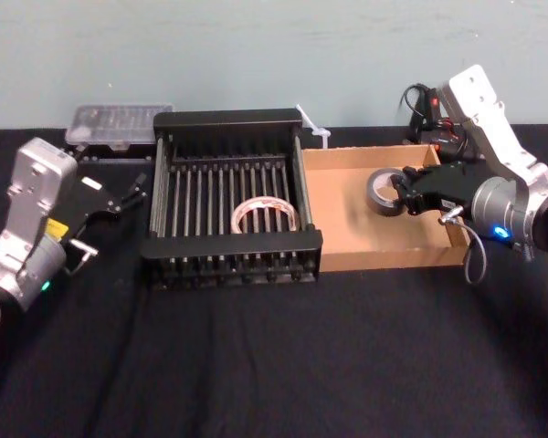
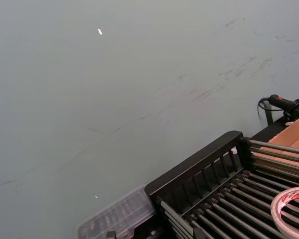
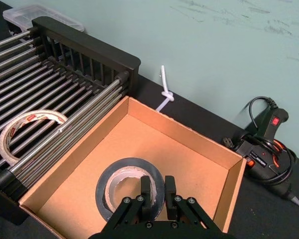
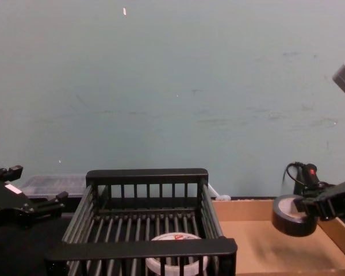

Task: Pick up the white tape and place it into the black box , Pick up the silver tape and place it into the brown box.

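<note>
The silver tape (image 1: 376, 181) hangs tilted well above the floor of the brown box (image 1: 347, 233), with my right gripper (image 1: 404, 194) shut on its wall. In the right wrist view one finger (image 3: 146, 188) is inside the pale core of the silver tape (image 3: 114, 172) and the other is outside it, over the brown box (image 3: 154, 139). The white tape (image 1: 240, 217) lies flat on the bars of the black box (image 1: 228, 119), towards its front right. My left gripper (image 1: 110, 193) is open and holds nothing, left of the black box. The chest view shows the silver tape (image 4: 287, 221) raised off the brown box (image 4: 259, 241).
A clear plastic case (image 1: 119, 119) sits behind the black box at the back left. A black tool with a red switch and coiled cable (image 3: 264, 144) lies behind the brown box, and a white tie (image 3: 164, 92) lies by the wall. Dark cloth covers the table's front.
</note>
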Available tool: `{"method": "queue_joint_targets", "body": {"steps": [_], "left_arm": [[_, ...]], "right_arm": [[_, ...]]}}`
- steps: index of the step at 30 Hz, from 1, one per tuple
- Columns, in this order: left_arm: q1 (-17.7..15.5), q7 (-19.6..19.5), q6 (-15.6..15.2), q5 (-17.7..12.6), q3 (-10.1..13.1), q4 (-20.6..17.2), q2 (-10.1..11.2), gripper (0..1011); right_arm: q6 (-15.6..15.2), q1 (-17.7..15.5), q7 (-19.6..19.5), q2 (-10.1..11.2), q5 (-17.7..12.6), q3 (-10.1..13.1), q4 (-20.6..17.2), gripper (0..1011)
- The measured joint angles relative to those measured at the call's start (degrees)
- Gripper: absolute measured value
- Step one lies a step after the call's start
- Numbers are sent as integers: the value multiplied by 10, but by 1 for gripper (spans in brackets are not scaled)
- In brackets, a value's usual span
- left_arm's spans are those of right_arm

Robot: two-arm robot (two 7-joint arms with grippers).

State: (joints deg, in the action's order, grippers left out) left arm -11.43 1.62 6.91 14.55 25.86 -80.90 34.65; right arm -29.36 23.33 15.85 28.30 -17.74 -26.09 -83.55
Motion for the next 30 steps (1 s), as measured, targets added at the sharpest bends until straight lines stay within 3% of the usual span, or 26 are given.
{"method": "queue_joint_targets", "body": {"steps": [14,18,29,30], "left_arm": [[0,0,0,0,0,0,0,1001],[0,0,0,0,0,0,0,1001],[0,0,0,0,0,0,0,1001],[0,0,0,0,0,0,0,1001]], "right_arm": [[1,-2,3,4,-1,-3,-4,181],[1,-2,4,4,-1,-3,-5,255],[2,-2,5,5,-2,-4,-5,653],[2,-2,5,5,-2,-4,-5,653]]}}
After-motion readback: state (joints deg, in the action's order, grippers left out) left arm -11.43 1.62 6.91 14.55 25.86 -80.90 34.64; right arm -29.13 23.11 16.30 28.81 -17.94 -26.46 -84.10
